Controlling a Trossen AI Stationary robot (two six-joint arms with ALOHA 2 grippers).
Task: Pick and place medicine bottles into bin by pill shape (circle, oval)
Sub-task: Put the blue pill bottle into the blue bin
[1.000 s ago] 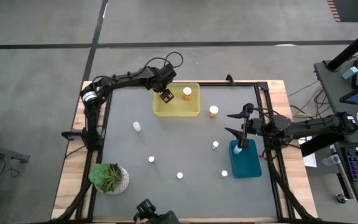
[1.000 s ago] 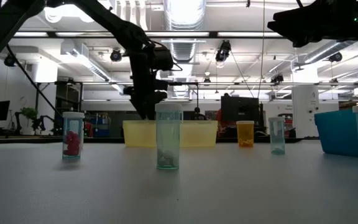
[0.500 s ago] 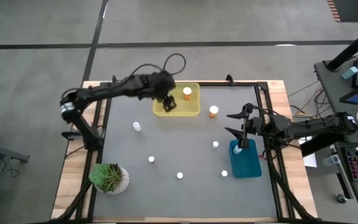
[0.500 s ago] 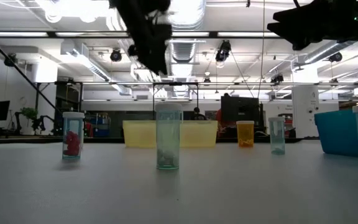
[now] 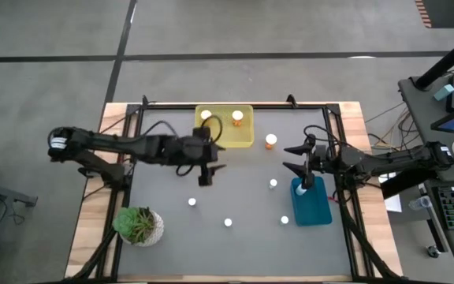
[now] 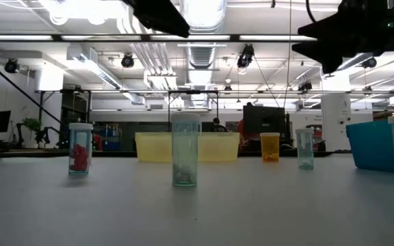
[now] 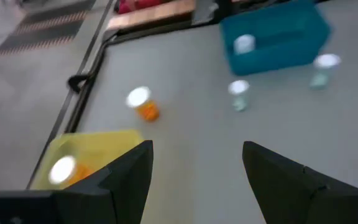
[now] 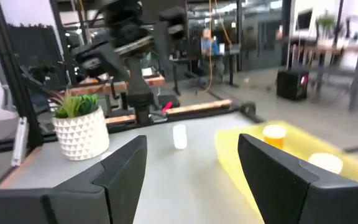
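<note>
Spreading under both empty, parted hands, the grey table [image 5: 235, 197] carries scattered medicine bottles [image 5: 228, 222] before a lit workshop.

Even overhead light is falling on the table [image 5: 243, 197], shadows faint. Ceiling strip lights [image 6: 204, 14] are glaring above the arms in the low view, silhouetting them black. Left wrist picture is smearing with motion blur; right wrist background is going soft beyond its fingers.
</note>
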